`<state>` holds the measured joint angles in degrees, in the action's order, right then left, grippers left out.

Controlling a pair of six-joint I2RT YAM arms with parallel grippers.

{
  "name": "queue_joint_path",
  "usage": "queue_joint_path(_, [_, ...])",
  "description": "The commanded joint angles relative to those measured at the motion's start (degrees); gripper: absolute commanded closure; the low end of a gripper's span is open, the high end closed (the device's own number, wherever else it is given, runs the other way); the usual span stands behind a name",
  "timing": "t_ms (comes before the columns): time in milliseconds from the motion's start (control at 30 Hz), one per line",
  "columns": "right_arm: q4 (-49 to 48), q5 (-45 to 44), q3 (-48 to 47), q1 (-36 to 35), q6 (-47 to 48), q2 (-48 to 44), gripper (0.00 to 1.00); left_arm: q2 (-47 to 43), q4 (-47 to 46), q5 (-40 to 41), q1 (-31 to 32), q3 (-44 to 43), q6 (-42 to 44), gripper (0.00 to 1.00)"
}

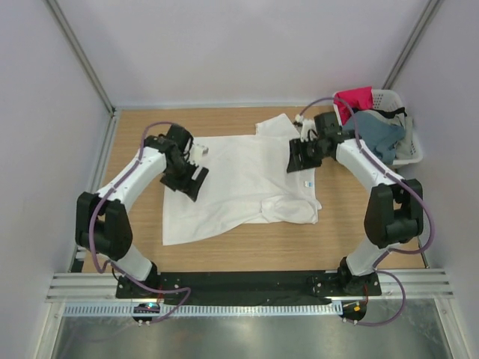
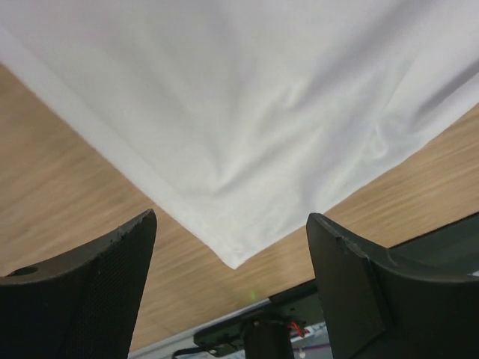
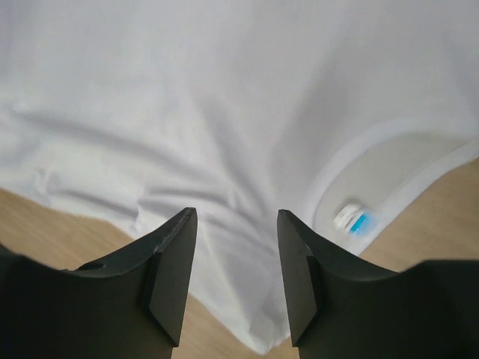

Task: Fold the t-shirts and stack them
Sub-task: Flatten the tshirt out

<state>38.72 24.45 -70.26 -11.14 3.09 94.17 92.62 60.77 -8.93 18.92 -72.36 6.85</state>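
A white t-shirt [image 1: 239, 183] lies spread on the wooden table, its neck with a small blue label [image 1: 307, 182] at the right. My left gripper [image 1: 187, 182] is open and empty, hovering over the shirt's left edge; in the left wrist view a shirt corner [image 2: 233, 258] lies between its open fingers [image 2: 112, 254]. My right gripper [image 1: 298, 158] is open and empty above the shirt near the collar; the right wrist view shows the white cloth [image 3: 224, 149] and the blue label [image 3: 352, 219]. A red-pink shirt [image 1: 354, 99] and a slate blue shirt [image 1: 378, 131] lie in the basket.
A white slotted plastic basket [image 1: 410, 146] stands at the back right corner. White walls enclose the table on three sides. A black rail [image 1: 247, 283] holding the arm bases runs along the near edge.
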Motion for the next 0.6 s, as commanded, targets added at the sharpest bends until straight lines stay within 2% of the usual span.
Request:
queue_joint_path(0, [-6.3, -5.2, -14.3, -0.1, -1.2, 3.8, 0.46, -3.1, -5.3, 5.7, -1.7, -7.3, 2.3, 0.17])
queue_joint_path(133, [-8.1, -10.6, -28.9, 0.1, -0.3, 14.0, 0.45, 2.2, -9.3, 11.9, -4.8, -12.0, 2.4, 0.19])
queue_joint_path(300, [-6.8, -12.0, -50.8, 1.1, -0.6, 31.0, 0.44, 9.0, -12.8, 11.7, -9.8, -19.8, -0.5, 0.22])
queue_joint_path(367, [-5.9, -11.7, -58.5, 1.6, -1.0, 35.0, 0.44, 12.4, -13.7, 11.5, -11.8, -22.8, -1.3, 0.24])
queue_joint_path(467, [-6.5, -12.1, -63.7, 2.2, -1.4, 40.8, 0.44, 16.8, -13.7, 9.6, -14.3, -26.6, -3.3, 0.25])
queue_joint_path(567, [-7.8, -12.8, -64.7, 2.7, -1.4, 43.5, 0.44, 20.6, -13.8, 6.9, -16.0, -29.7, -4.6, 0.25])
